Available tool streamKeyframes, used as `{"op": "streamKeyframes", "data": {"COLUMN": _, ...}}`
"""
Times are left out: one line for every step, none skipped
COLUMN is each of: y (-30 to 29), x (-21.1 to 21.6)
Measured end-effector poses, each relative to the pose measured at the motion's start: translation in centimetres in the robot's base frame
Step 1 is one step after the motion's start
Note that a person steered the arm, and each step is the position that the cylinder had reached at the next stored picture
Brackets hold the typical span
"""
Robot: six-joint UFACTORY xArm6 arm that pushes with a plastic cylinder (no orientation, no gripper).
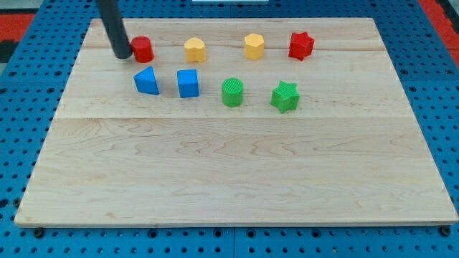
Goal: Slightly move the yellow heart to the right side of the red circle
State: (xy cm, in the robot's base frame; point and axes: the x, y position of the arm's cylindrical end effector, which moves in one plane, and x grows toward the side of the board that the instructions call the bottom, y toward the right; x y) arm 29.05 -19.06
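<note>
While my tip [122, 54] rests on the pale wooden board [229, 172] near its corner at the view's top left, it carries no jaws to part or close — it is only the blunt lower end of a straight dark rod that slants in from the view's top. Just to the tip's right, touching it or nearly so, sits the red circle block [143, 49], partly hidden by the rod on its left edge. Further to the right of the tip, beyond the red circle and clear of it, stands the yellow heart block [194, 49], in the same row. Further still along that row come a yellow hexagon-like block [254, 46] and then a red star block [301, 45], the farthest from the tip. Below and slightly right of the tip lies a blue triangle-like block [146, 80], near the red circle but apart from it. Continuing to the right in this lower row — a blue cube-like block [188, 83], a green cylinder block [232, 92] and a green star block [285, 96]. Around the board shows a blue perforated table surface [21, 86].
</note>
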Motion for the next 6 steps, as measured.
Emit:
{"op": "streamKeyframes", "data": {"y": 0.1, "x": 0.9}}
{"op": "streamKeyframes", "data": {"y": 2.5, "x": 4.3}}
{"op": "streamKeyframes", "data": {"y": 10.3, "x": 3.7}}
{"op": "streamKeyframes", "data": {"y": 12.7, "x": 3.3}}
{"op": "streamKeyframes", "data": {"y": 13.1, "x": 2.1}}
{"op": "streamKeyframes", "data": {"y": 13.0, "x": 1.6}}
